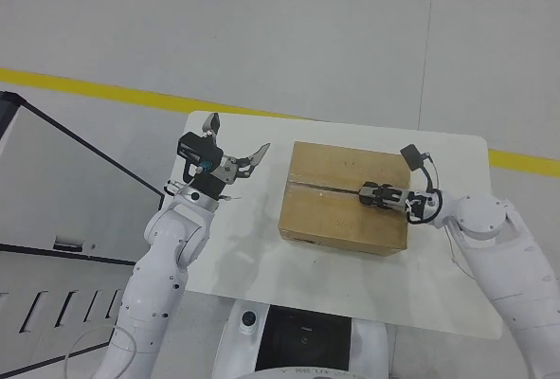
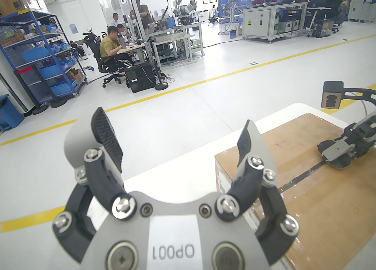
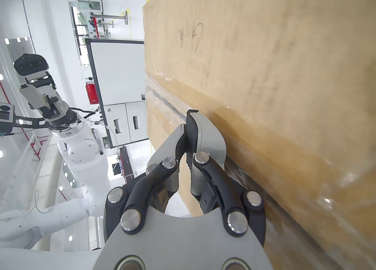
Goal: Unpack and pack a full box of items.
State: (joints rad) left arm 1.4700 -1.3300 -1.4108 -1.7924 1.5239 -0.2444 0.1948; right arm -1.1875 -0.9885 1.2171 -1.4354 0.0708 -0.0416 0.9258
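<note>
Looking down, we see the cardboard box (image 1: 344, 194) sitting mid-table (image 1: 422, 294), flaps shut and taped along the seam (image 1: 322, 187), so its contents are hidden from us. Our right gripper (image 1: 367, 195) rests pinched together on that seam. Our left gripper (image 1: 238, 134) hovers beside the box, fingers spread wide.

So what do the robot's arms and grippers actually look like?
The left arm and right arm have smooth white rounded shells. The left gripper and right gripper are silver metal with black linkages, ridged black pads, screws; thin cables trail at the wrists.
</note>
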